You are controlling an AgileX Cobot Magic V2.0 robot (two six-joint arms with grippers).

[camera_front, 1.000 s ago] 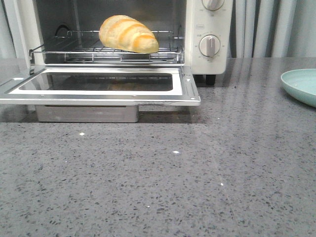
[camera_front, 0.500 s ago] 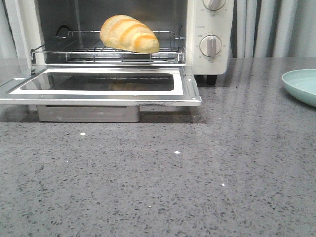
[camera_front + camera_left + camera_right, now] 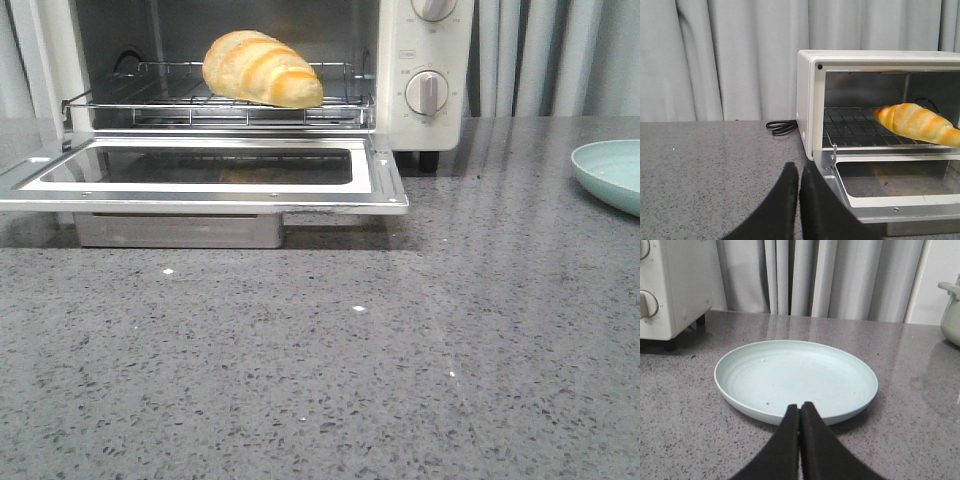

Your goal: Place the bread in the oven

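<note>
Grey counter [image 3: 400, 380]: one oven [image 3: 425, 60], one bread [image 3: 262, 68].

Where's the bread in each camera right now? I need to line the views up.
Front view: the bread lies on the oven's wire rack, upper middle.
Left wrist view: the bread is at the right edge, on the same rack.
Right wrist view: not in it.
Shared landmark: the cream-white oven.

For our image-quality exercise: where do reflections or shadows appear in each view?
Front view: pale streaks reflect on the countertop; shadow under the oven door. Left wrist view: bread evenly lit, sharp. Right wrist view: soft shadow beneath the plate rim.
</note>
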